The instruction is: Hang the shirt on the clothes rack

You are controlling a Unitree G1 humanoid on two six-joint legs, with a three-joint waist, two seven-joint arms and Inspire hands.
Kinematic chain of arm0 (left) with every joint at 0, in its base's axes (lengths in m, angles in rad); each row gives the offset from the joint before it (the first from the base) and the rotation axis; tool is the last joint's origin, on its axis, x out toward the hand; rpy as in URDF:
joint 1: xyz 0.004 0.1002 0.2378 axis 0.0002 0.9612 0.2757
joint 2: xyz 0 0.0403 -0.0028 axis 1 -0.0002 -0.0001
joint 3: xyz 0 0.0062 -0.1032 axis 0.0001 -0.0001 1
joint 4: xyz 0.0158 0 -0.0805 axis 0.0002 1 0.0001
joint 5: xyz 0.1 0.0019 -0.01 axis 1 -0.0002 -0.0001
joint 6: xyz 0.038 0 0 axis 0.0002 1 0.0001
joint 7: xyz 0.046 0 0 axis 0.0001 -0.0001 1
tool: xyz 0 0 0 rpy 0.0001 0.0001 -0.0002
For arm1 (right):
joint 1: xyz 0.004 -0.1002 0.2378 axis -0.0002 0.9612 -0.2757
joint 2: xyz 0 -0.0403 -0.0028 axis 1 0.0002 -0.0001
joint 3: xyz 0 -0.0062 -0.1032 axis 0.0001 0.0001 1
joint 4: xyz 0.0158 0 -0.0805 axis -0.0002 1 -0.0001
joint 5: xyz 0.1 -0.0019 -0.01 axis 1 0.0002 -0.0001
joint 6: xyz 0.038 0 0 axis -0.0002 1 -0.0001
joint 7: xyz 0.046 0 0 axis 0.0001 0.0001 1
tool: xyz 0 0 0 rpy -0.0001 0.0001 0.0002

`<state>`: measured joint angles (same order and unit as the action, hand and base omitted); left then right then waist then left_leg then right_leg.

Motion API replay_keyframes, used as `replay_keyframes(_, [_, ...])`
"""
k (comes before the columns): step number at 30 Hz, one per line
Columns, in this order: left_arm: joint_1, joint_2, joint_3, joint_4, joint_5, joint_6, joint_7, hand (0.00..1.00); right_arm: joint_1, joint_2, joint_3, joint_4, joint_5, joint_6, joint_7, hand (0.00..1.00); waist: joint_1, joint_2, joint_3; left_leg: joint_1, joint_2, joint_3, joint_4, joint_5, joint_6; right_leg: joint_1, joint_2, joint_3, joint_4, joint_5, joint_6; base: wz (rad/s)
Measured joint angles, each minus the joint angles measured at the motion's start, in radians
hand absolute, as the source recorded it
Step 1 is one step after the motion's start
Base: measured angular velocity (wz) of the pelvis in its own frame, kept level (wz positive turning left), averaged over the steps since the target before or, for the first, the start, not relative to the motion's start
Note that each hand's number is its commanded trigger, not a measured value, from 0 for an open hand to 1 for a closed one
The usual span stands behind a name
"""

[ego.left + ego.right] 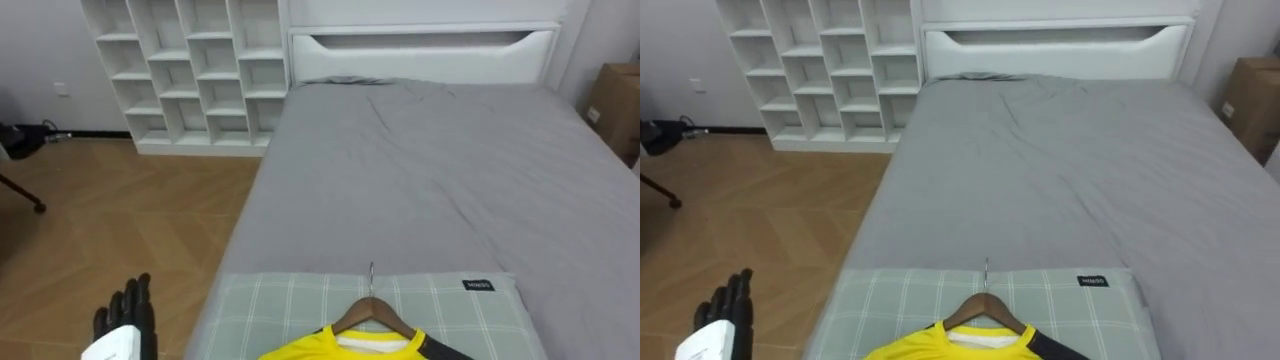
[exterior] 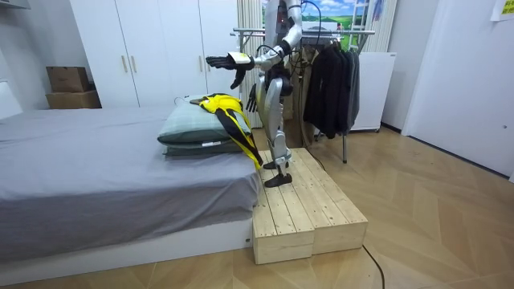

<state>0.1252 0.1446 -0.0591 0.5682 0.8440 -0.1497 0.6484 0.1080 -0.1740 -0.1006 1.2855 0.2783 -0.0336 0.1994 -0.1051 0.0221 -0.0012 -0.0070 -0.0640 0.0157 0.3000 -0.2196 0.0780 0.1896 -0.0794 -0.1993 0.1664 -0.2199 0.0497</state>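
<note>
A yellow shirt (image 1: pixel 365 347) with dark sleeves hangs on a wooden hanger (image 1: pixel 372 312) and lies on a green checked pillow (image 1: pixel 270 310) at the near end of the bed. The hanger's metal hook (image 1: pixel 371 275) points up the bed. In the room view the shirt (image 2: pixel 230 112) drapes over the stacked pillows (image 2: pixel 189 128) and down the bed's end. My left hand (image 1: pixel 128 318) is raised to the left of the pillow, fingers straight, holding nothing. It reaches out to the left of the shirt (image 2: pixel 225 61). My right hand (image 2: pixel 251 98) hangs low by my body, fingers relaxed.
I stand on a wooden platform (image 2: pixel 301 209) at the bed's end. A clothes rack (image 2: pixel 321 34) with dark garments (image 2: pixel 333 80) is behind me. The grey bed (image 1: pixel 430 170) stretches ahead to a white headboard (image 1: pixel 420 50). White shelves (image 1: pixel 190 70) and a cardboard box (image 1: pixel 615 100) flank it.
</note>
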Motion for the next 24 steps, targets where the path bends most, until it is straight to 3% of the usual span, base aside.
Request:
replay_keyframes(3, [-0.022, 0.000, -0.010, 0.000, 0.024, 0.000, -0.032, 0.00, 0.001, 0.000, -0.002, 0.000, 0.000, 0.000, 0.001, 0.00, -0.003, -0.003, 0.0038, 0.000, 0.000, 0.001, 0.000, 0.000, -0.001, 0.000, 0.001, 0.000, 0.000, 0.000, 0.000, 0.00])
replay_keyframes(10, [-0.046, 0.000, -0.026, -0.002, 0.034, 0.002, -0.089, 0.00, 0.001, 0.000, -0.002, -0.003, 0.000, 0.000, 0.001, 0.00, -0.011, 0.001, 0.0031, 0.003, 0.001, 0.008, 0.000, 0.001, -0.001, 0.000, 0.002, 0.008, 0.001, 0.002, -0.003, -0.01])
replay_keyframes(12, [-0.047, 0.006, -0.048, -0.048, 0.047, 0.020, -0.116, 0.00, 0.001, 0.000, 0.000, -0.004, 0.004, 0.000, 0.001, 0.00, -0.017, -0.002, 0.0044, 0.003, 0.002, 0.008, 0.001, 0.001, -0.001, 0.000, 0.002, 0.010, 0.002, 0.002, -0.003, 0.00])
replay_keyframes(16, [-0.058, 0.014, -0.067, -0.107, 0.099, 0.016, -0.119, 0.00, -0.008, 0.002, 0.000, -0.001, -0.004, -0.004, 0.000, 0.00, -0.038, -0.004, 0.0054, 0.000, 0.001, 0.007, 0.003, 0.001, -0.001, 0.001, 0.003, 0.008, 0.002, 0.002, -0.004, 0.00])
replay_keyframes(24, [-0.150, 0.022, -0.106, -0.108, 0.148, 0.017, -0.155, 0.00, -0.012, 0.001, -0.003, 0.003, -0.008, -0.010, 0.000, 0.00, -0.073, 0.006, 0.0083, -0.022, 0.002, 0.005, 0.012, 0.001, -0.001, -0.008, 0.006, 0.009, 0.002, 0.010, -0.006, 0.00])
